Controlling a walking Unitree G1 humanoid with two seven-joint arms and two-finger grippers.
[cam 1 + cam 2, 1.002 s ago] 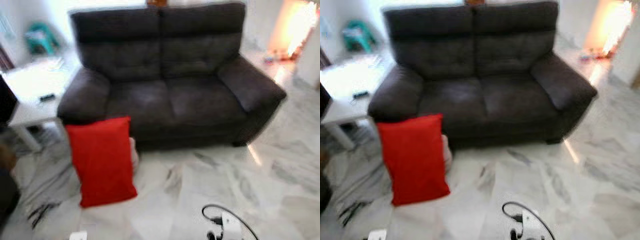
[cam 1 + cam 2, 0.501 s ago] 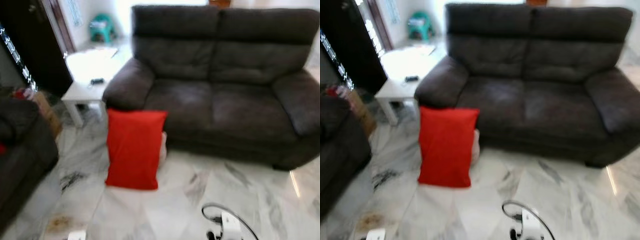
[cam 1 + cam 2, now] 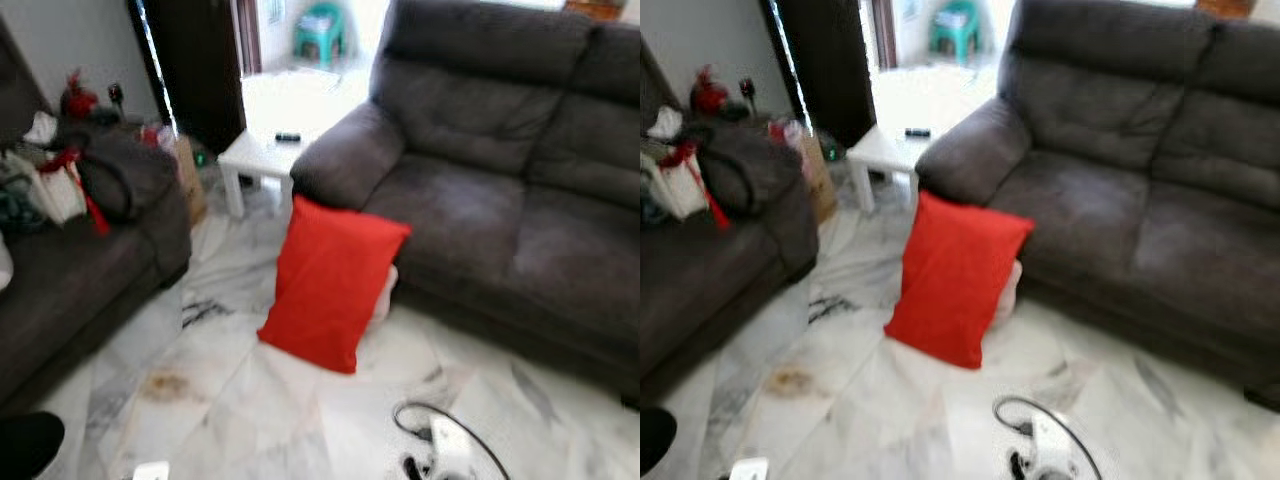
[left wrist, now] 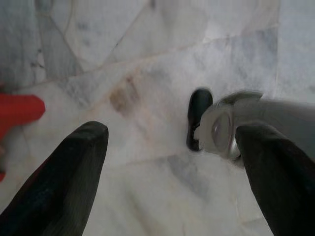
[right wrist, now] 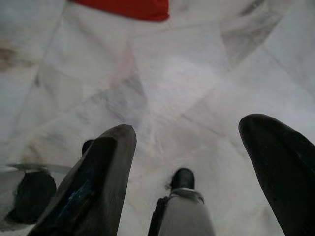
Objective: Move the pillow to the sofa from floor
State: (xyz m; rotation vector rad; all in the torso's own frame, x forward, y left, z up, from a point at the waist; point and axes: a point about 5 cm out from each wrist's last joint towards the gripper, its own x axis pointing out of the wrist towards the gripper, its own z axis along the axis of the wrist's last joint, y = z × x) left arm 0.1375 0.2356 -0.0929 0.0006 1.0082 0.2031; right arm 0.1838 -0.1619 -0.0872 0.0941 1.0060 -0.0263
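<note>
Marble floor (image 3: 240, 400), view panned left since 0.5 s ago; second couch (image 3: 70, 270) now visible.
Red pillow (image 3: 332, 282) unmoved, leaning on sofa (image 3: 480, 200); left gripper (image 4: 172, 162) and right gripper (image 5: 197, 162) fingers apart above floor.

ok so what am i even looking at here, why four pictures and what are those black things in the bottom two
These come from a wheeled two-armed robot in a living room. The two upper pictures are its head cameras, side by side, looking down at a red pillow standing on the marble floor and leaning against a dark sofa. A white side table and a second sofa with bags are nearby, and a cable is on the robot itself. The lower pictures come from cameras on each wrist. The black shapes are each gripper's two fingers: the left gripper and right gripper, both open, holding nothing, pointing at the floor.
</note>
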